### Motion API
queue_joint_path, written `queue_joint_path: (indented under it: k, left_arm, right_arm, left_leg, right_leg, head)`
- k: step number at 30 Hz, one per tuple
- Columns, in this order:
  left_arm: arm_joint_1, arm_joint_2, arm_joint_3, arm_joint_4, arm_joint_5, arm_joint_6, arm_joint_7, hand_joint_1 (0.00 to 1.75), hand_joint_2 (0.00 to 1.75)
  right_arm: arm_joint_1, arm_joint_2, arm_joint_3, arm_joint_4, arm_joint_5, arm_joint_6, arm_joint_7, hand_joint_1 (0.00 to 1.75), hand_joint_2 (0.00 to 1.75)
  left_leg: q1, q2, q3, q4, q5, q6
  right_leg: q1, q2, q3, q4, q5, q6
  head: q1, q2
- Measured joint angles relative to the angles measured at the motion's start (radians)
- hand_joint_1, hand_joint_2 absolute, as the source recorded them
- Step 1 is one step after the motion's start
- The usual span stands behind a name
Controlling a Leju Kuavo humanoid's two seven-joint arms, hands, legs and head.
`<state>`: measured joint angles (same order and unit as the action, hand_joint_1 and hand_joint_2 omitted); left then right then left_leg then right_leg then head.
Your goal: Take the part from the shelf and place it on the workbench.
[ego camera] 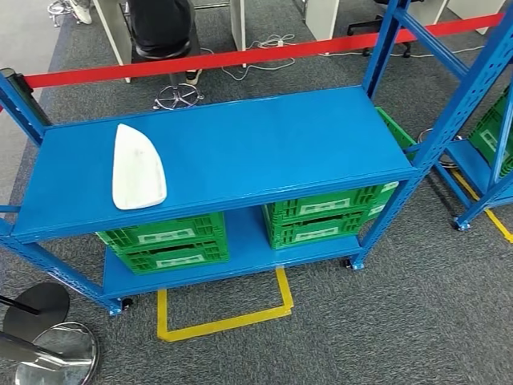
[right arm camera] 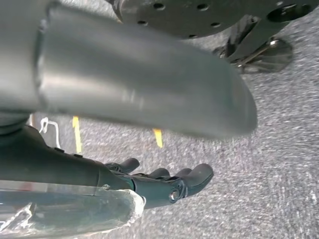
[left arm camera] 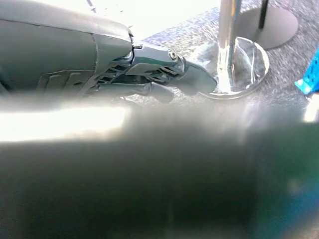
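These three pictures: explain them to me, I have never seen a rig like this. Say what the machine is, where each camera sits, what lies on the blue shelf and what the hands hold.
The machine is a walking humanoid robot with two arms, each ending in a many-fingered hand. The wide picture comes from a camera high on its body, looking forward and down at a blue shelf. On the shelf's top board, towards the left, lies a white part with one rounded, narrowing end. On the board below stand green crates. The other two pictures come from cameras at the wrists, just behind each hand, and are turned. The left hand and the right hand both hang over grey carpet, fingers stretched out, holding nothing. A chrome stand base sits on the floor near the left hand.
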<state>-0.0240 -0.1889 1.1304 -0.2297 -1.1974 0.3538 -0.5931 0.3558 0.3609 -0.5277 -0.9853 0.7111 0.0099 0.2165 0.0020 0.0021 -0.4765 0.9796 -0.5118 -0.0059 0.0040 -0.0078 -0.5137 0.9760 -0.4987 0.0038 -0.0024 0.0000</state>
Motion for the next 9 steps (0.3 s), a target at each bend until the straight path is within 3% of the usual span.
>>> queue_joint_path:
  k: [2, 3, 4, 7, 9]
  left_arm:
    - [-0.001, 0.001, -0.001, 0.001, -0.005, -0.001, 0.0, 0.0, 1.75]
    - [-0.002, 0.002, -0.002, 0.001, -0.006, -0.001, -0.001, 0.0, 1.75]
    - [-0.002, 0.004, -0.007, 0.001, -0.003, -0.001, 0.0, 0.0, 1.75]
    - [-0.002, 0.013, -0.045, 0.001, 0.033, -0.01, 0.014, 0.0, 1.75]
    - [-0.002, 0.02, -0.07, -0.001, 0.062, -0.018, 0.027, 0.0, 1.75]
  right_arm:
    - [-0.009, 0.0, -0.009, 0.012, 0.029, 0.0, 0.002, 0.0, 1.75]
    - [-0.014, 0.0, -0.015, 0.018, 0.039, 0.0, 0.001, 0.0, 1.75]
    - [-0.019, 0.0, -0.019, 0.026, 0.044, 0.0, -0.002, 0.0, 1.75]
    - [-0.029, -0.008, -0.021, 0.063, 0.031, 0.0, -0.011, 0.0, 1.75]
    - [-0.03, -0.012, -0.019, 0.086, 0.014, 0.0, -0.016, 0.0, 1.75]
  left_leg:
    - [0.003, 0.001, -0.003, -0.011, 0.0, 0.012]
    - [0.005, 0.001, -0.006, -0.016, 0.002, 0.019]
    - [0.007, 0.002, -0.008, -0.019, 0.005, 0.025]
    - [0.003, 0.004, -0.019, -0.019, 0.013, 0.035]
    - [0.001, 0.004, -0.023, -0.019, 0.015, 0.036]
  right_leg:
    - [0.001, 0.001, -0.009, 0.006, -0.002, 0.01]
    - [0.001, 0.002, -0.02, 0.024, -0.016, 0.015]
    - [0.0, 0.003, -0.039, 0.062, -0.042, 0.019]
    - [-0.005, 0.005, -0.124, 0.256, -0.136, 0.028]
    - [-0.007, 0.005, -0.144, 0.312, -0.147, 0.03]
  head:
    - [0.001, 0.0]
    - [0.002, 0.0]
    - [0.004, 0.0]
    - [0.007, 0.0]
    - [0.007, 0.0]
